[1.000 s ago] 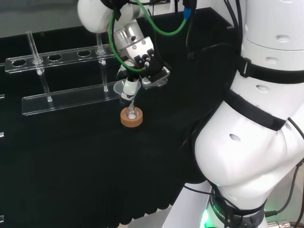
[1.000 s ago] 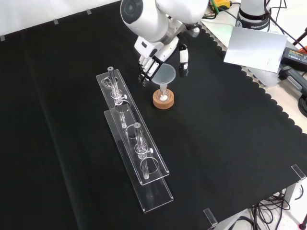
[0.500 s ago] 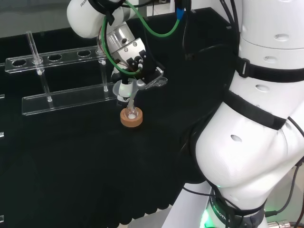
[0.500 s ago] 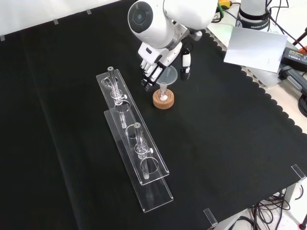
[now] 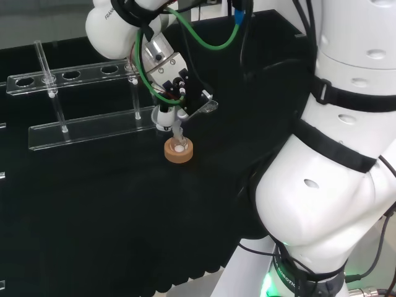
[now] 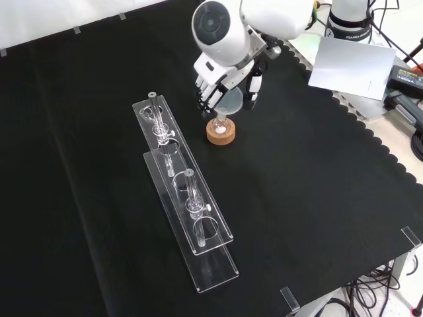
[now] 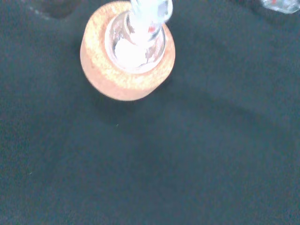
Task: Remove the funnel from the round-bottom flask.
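Note:
A small clear round-bottom flask (image 6: 220, 125) holding a little white powder sits in a cork ring (image 6: 220, 135) on the black cloth. A translucent funnel (image 6: 231, 101) stands in its neck, leaning a little. The hand (image 6: 223, 76) is right above it. Its fingers (image 6: 207, 96) lie on one side of the funnel's bowl and the thumb (image 6: 251, 86) on the other, curled round it. In the head view the hand (image 5: 180, 90) covers most of the funnel (image 5: 163, 116) above the cork ring (image 5: 178, 154). The wrist view looks down on the cork ring (image 7: 125, 65) and flask (image 7: 133, 47).
One long clear two-tier rack with upright posts lies left of the flask in the front view, close to the fingers. The same rack shows in the head view. A grey sheet (image 6: 350, 63) lies past the cloth's scalloped right edge.
The hand has closed in round the funnel's bowl. The cork ring with the flask has slid a short way: right in the head view, up and left in the front view.

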